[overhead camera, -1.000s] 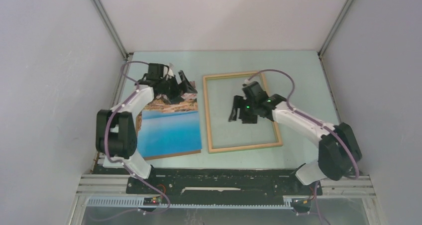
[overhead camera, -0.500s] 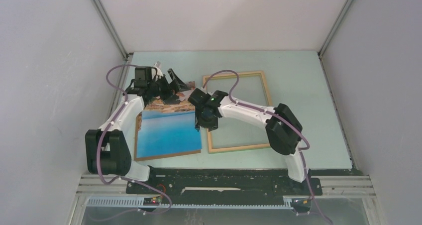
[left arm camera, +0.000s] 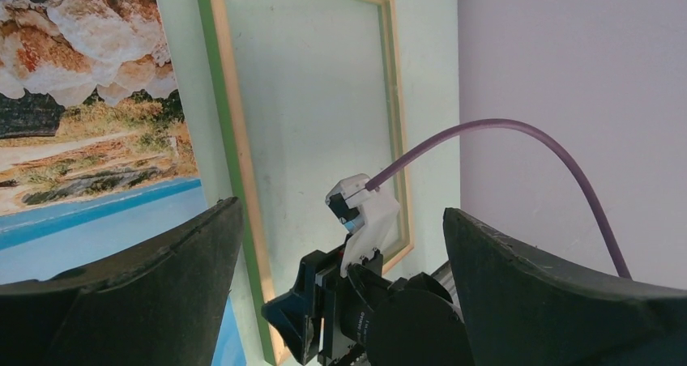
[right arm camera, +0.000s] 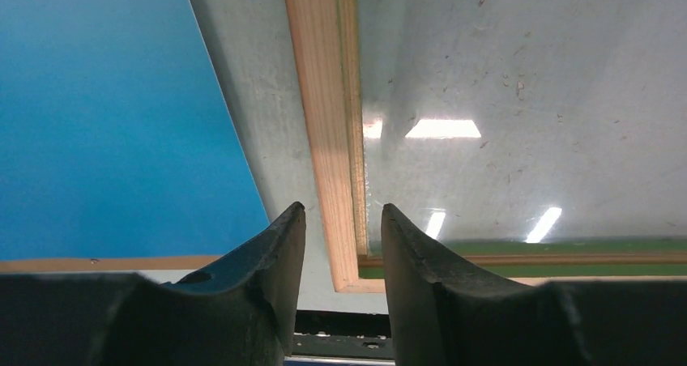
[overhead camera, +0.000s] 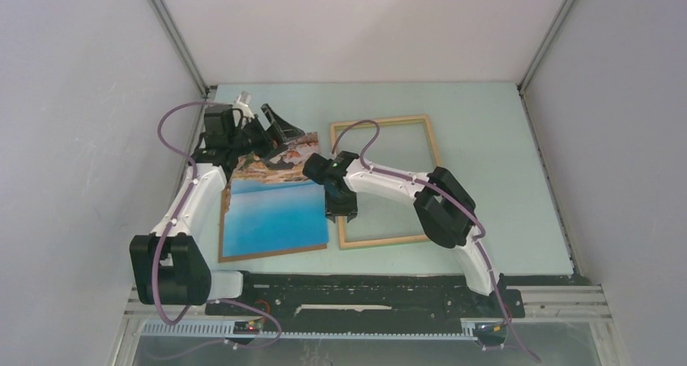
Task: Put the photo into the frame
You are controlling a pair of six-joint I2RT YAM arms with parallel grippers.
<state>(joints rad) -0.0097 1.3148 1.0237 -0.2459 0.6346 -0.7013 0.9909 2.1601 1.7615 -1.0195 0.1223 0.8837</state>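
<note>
My right arm has swung to the near-left corner of the thin light-wood rectangular frame (right arm camera: 320,99). My right pincer (right arm camera: 342,216), half-spread, straddles its rail: centre, then pinch squarely.

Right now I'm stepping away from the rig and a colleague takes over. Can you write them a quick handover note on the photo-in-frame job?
Left pincer: wide open, empty, above the cliff end of the photo.
Right pincer: jaws part open, gripping nothing that shows, lined up over the left rail of the frame near its near corner.
Photo: lies picture side up on the table, left of the frame, with a strip of table between them.
Frame: flat on the table, wood face up, nothing inside it.
Done: nothing placed yet.
Left: pick up the photo and lay it into the frame.
</note>
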